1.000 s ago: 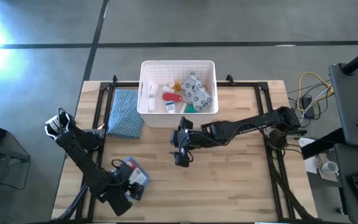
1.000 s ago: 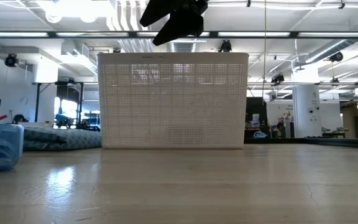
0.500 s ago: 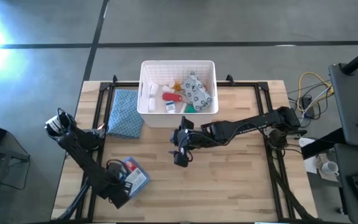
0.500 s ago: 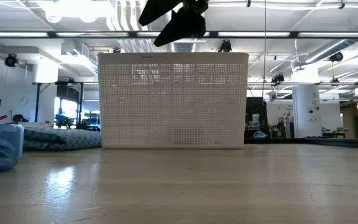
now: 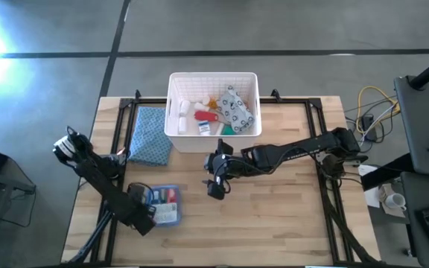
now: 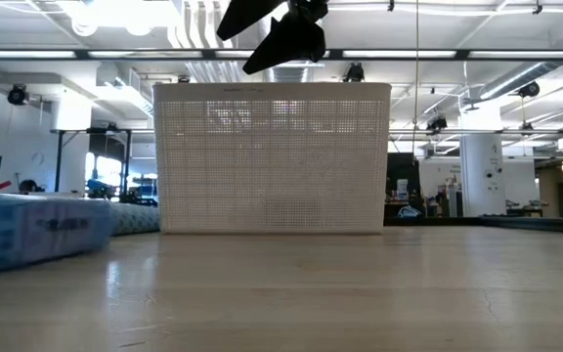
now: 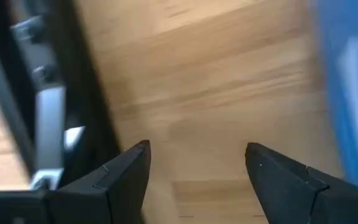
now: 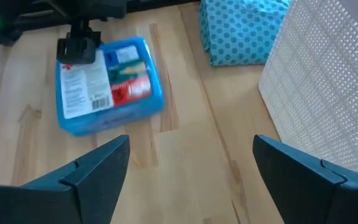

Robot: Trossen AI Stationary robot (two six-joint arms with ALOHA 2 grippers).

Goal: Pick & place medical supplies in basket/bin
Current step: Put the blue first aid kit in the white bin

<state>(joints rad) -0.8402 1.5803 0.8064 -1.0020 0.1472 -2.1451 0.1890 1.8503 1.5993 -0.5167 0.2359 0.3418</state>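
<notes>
- While most of the medical supplies (image 5: pixel 218 112) already lie inside the white basket (image 5: pixel 176 126) at the far middle of the desk (image 5: pixel 274 216), one blue plastic case lies outside it, flat on the wood near the left front, label up.
- Left pincer (image 5: pixel 141 214) sits just beside that case's outer edge with its fingers (image 7: pixel 120 180) spread and nothing between them; bare wood shows in the gap, and the case's blue edge runs along one side of its wrist view.
- Right pincer (image 5: pixel 214 182) hangs above the desk's middle, in front of the basket, fingers (image 8: pixel 98 168) wide and empty, looking toward the case (image 8: pixel 107 84) and the blue patterned cloth (image 8: pixel 244 28).
- Handling, as a judgement: the case looks light, with smooth hard sides that may slip; it probably holds its shape under pressure.
- Lying flat, it offers its sides to grab from above, so the better hold would be across its narrow width, pinching both long edges.
- A firm but gentle squeeze should do; too light could let it slide out on the way to the basket.
</notes>
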